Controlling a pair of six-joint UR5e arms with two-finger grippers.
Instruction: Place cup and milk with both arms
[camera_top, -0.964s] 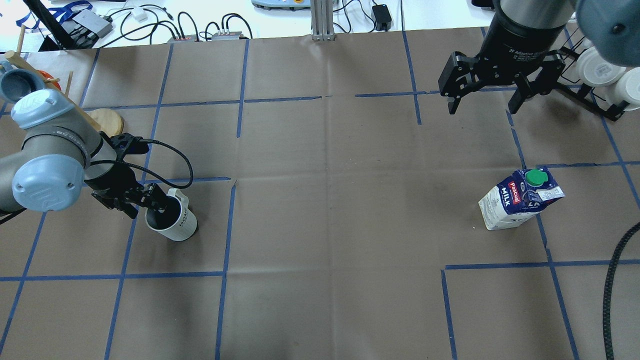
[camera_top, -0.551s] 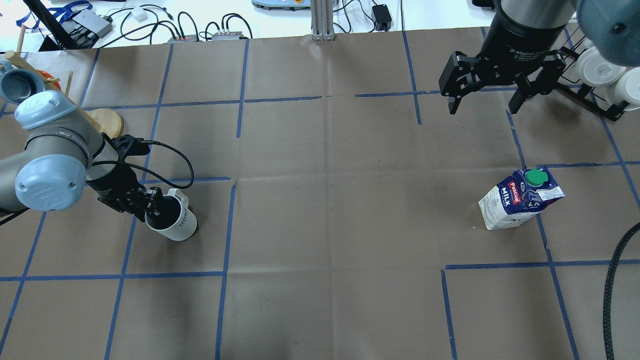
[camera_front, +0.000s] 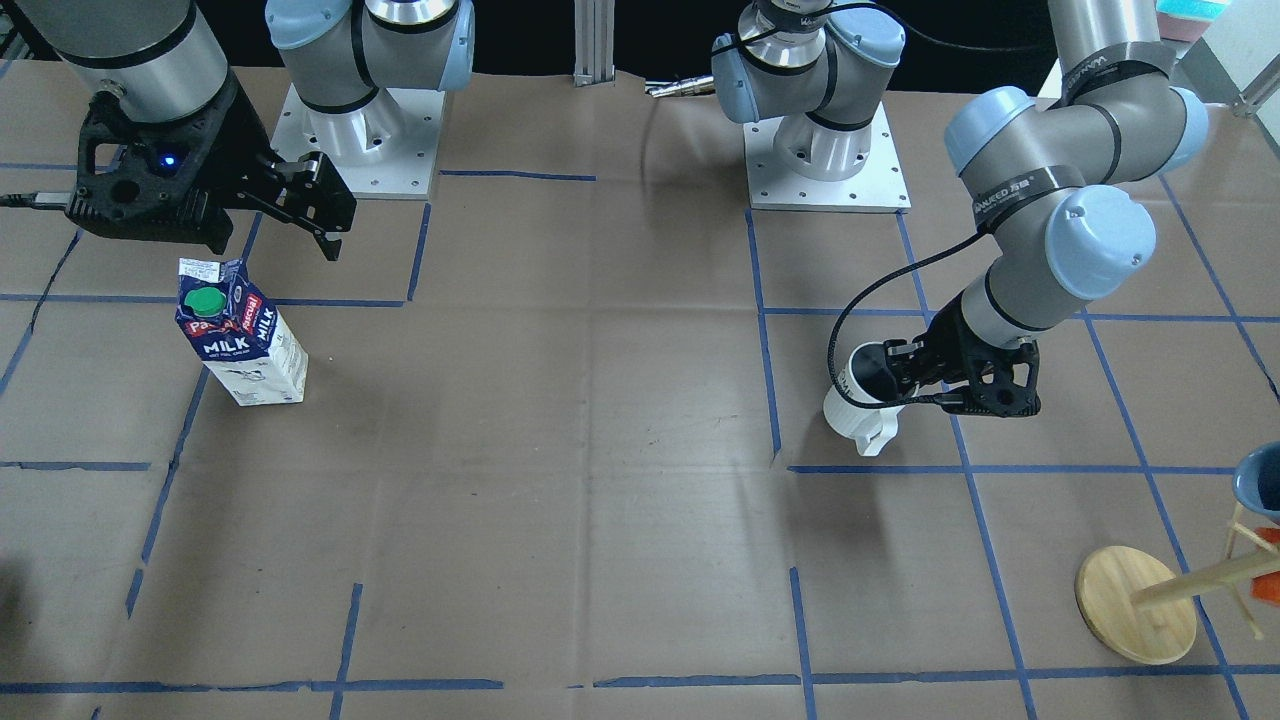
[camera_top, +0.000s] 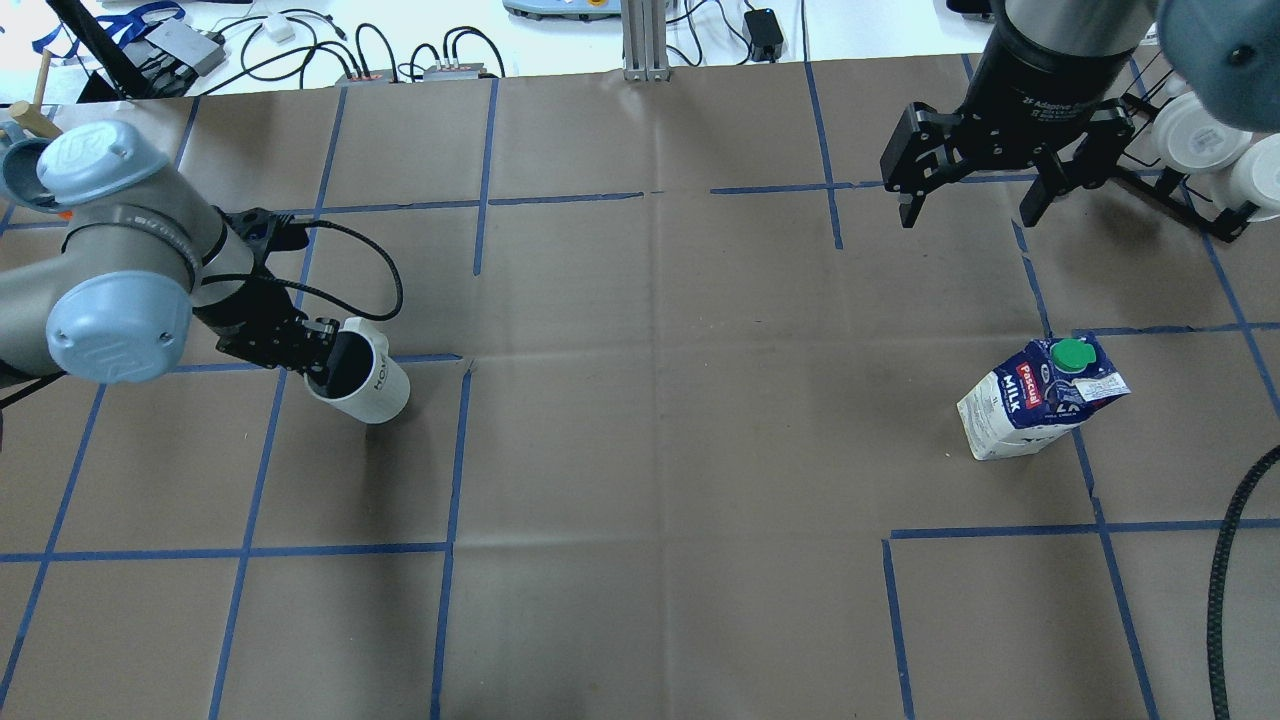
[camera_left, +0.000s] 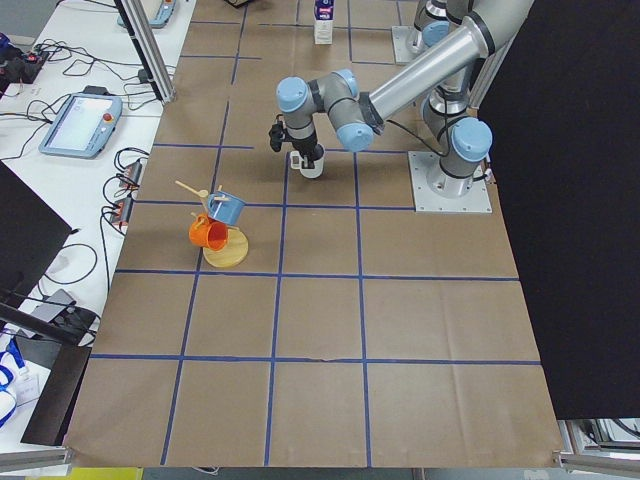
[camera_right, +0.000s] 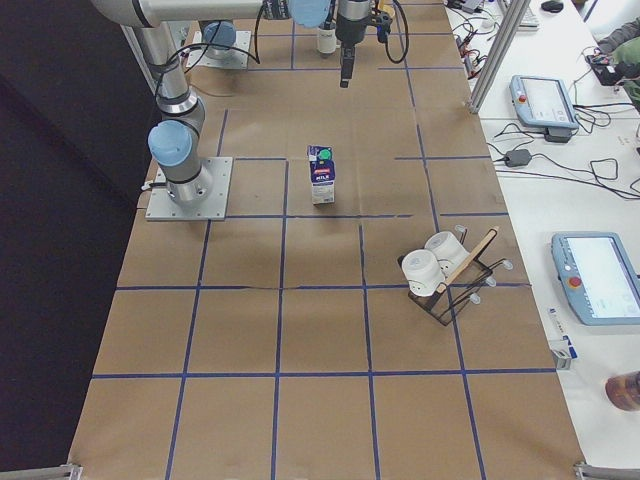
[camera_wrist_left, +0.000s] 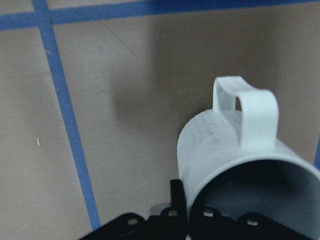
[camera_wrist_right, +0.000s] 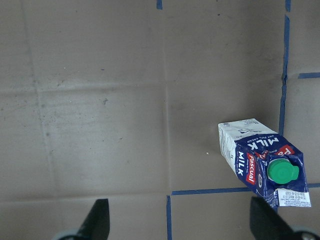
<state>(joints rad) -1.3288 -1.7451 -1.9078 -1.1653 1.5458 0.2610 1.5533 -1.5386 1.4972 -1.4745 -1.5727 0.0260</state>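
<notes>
The left tool (camera_top: 325, 366) is narrowed onto the rim of the white mug (camera_top: 368, 386), one finger inside the dark bowl and the other against the outer wall. The mug is tilted, its mouth turned toward the tool and its dark lettering facing up. In the left wrist view its handle sits on the side away from the fingers. Its shadow falls on the brown paper a little apart from it.

The right tool (camera_top: 968, 216) is spread wide and grips nothing. It hangs well above the desk (camera_top: 650, 450). The milk carton (camera_top: 1040, 400) stands upright on the paper below it, beside a blue tape line, touching neither finger. In the right wrist view the carton lies off to one side, nearer one finger than the other and not in the gap between them, green cap up.
</notes>
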